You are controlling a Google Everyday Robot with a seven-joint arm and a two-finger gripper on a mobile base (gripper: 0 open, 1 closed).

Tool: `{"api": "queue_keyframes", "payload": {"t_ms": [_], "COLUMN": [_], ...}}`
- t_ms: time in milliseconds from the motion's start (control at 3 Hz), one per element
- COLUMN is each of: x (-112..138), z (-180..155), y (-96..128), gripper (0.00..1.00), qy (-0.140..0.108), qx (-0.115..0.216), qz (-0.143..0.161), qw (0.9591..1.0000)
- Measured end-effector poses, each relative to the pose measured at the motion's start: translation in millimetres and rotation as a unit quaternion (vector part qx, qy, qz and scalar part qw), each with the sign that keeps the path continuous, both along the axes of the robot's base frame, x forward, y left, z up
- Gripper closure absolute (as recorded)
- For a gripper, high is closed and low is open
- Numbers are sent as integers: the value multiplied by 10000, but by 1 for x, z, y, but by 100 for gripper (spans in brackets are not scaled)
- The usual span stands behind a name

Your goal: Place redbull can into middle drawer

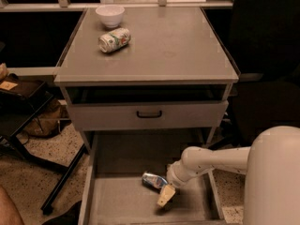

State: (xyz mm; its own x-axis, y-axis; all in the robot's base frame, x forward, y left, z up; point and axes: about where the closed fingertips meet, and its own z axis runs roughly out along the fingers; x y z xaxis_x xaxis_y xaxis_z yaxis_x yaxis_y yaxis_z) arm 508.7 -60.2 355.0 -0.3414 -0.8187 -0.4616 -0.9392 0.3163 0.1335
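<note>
The redbull can (153, 180), small, blue and silver, lies on its side on the floor of the open middle drawer (122, 200) at the bottom of the camera view. My gripper (165, 196) reaches in from the right on a white arm. It sits just right of and below the can, with one pale fingertip (165, 195) pointing down at the drawer floor. The can's right end lies against the gripper's wrist. The can's far end is in plain view, left of the gripper.
A grey cabinet top (178, 46) carries a white bowl (110, 15) and a fatter green-and-white can (114, 40) lying on its side. Below it is a grey drawer front with a black handle (149, 114). A black chair base (42, 168) stands at the left.
</note>
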Motion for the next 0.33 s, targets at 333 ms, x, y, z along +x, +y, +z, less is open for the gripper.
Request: {"api": "queue_keyframes", "payload": {"t_ms": [333], "x": [0], "z": [0], "y": [0], "gripper": [0], "qy": [0], "qx": [0], "qz": [0], "qw": [10000]}}
